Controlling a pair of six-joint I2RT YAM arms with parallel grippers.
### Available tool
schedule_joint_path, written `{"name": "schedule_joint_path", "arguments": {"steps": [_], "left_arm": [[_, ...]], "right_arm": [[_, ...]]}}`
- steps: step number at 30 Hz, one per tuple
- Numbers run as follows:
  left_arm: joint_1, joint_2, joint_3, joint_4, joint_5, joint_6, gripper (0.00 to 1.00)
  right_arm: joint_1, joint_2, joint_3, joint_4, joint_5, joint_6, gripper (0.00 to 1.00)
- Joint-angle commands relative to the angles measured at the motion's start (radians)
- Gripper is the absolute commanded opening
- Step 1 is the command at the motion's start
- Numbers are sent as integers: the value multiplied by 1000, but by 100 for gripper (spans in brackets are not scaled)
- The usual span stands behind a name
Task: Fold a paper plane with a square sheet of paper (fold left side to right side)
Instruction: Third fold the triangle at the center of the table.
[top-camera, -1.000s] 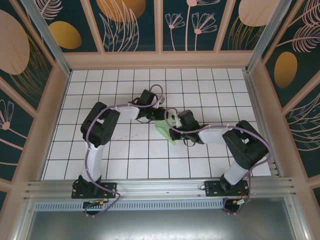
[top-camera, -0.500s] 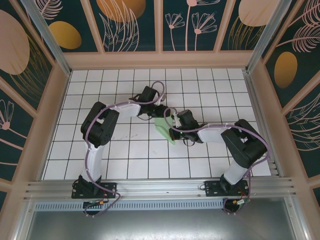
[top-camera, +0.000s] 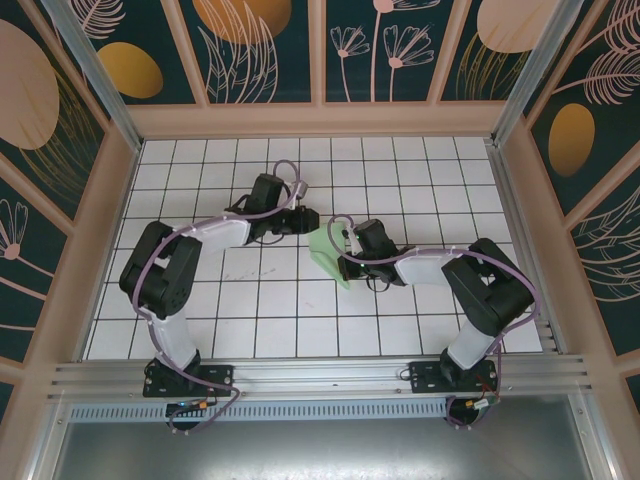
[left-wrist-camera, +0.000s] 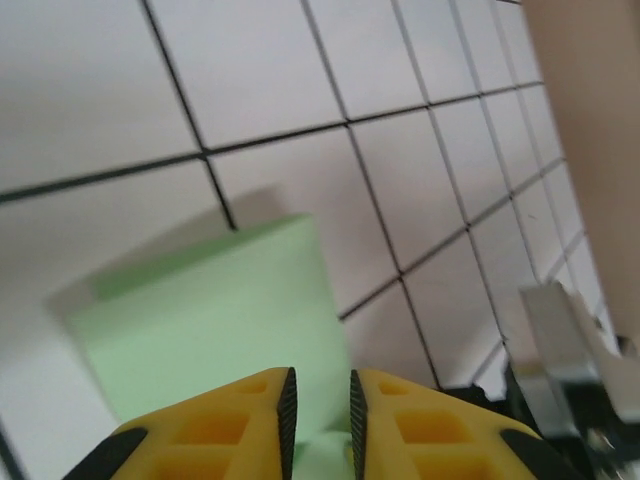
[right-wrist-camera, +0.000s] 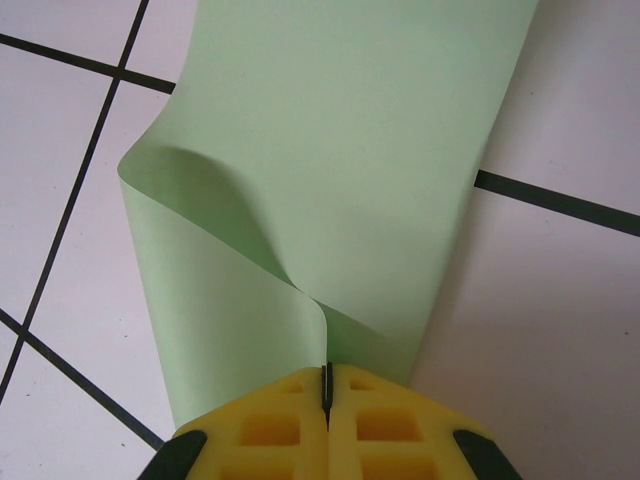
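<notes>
Two hands near mid-frame in the top view: right hand (right-wrist-camera: 327, 378) pressed together, pinching the curled mint-green sheet of paper (right-wrist-camera: 340, 150) at lower centre of its wrist view; left hand (left-wrist-camera: 320, 390) just upper left of the sheet, slightly parted, gripping nothing. Sheet resting on the tiled surface (top-camera: 200, 300).

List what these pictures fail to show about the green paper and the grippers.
- Top view: fold lines in the paper, too small; the right gripper covers part of it.
- Left wrist view: whether the left gripper grips the paper; the bottom edge cuts it off, blurred.
- Right wrist view: the paper's far end, past the top edge.
</notes>
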Motion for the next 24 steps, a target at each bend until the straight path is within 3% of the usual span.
{"name": "schedule_joint_path", "arguments": {"steps": [1,8,24], "left_arm": [[-28,0,-62,142,127,-54,23],[-86,43,-91,169,121,-67,22],[-96,86,-188,172,43,-74,21]], "right_arm": [[2,35,7,-83,16,-10,0],[3,38,13,-88,16,-11,0],[5,47,23,-106,20,-15,0]]}}
